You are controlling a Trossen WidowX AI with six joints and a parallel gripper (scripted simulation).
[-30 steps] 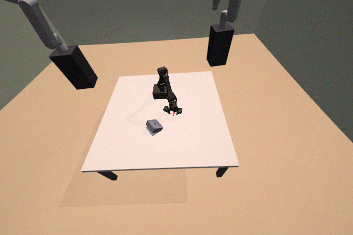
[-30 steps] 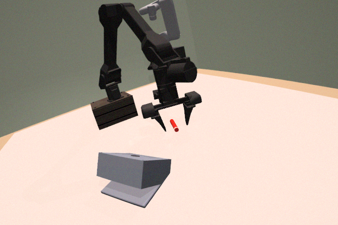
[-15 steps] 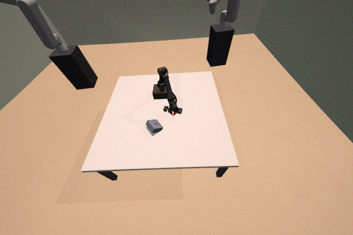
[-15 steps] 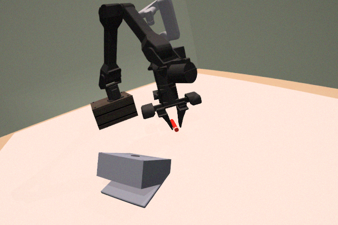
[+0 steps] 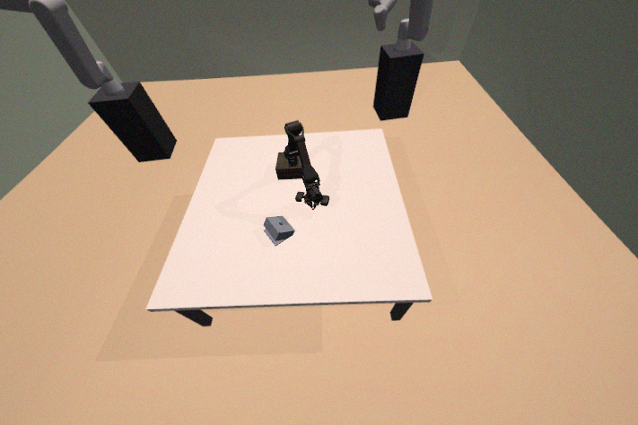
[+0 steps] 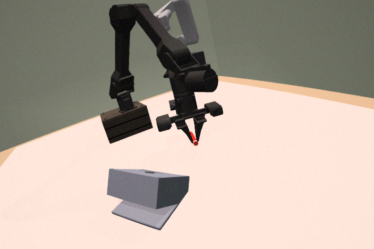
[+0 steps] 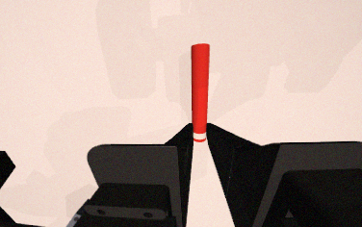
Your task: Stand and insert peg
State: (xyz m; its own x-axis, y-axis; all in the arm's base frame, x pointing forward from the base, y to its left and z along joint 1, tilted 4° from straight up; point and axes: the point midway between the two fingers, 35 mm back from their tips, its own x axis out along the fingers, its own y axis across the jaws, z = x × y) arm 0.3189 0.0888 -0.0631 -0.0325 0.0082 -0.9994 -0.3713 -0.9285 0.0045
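The red peg (image 5: pixel 313 206) (image 6: pixel 192 136) (image 7: pixel 200 88) lies flat on the table. Its white band is at the end nearest the fingers, low in the wrist view, and its plain end points up that view. My gripper (image 6: pixel 194 141) (image 7: pixel 198 127) points steeply down, with its fingertips closed on both sides of the peg near the banded end. The grey sloped panel (image 5: pixel 274 229) (image 6: pixel 132 187) stands on its base plate, with one dark hole (image 5: pixel 281 223) (image 6: pixel 149 172) in its upper face. It is out of the wrist view.
The white table (image 5: pixel 359 255) (image 6: pixel 295 176) carries the arm's dark base block (image 5: pixel 289 171) (image 6: pixel 128 124) behind the panel. Two black pedestals (image 5: pixel 134 122) (image 5: pixel 398 82) with grey arms stand beyond the table.
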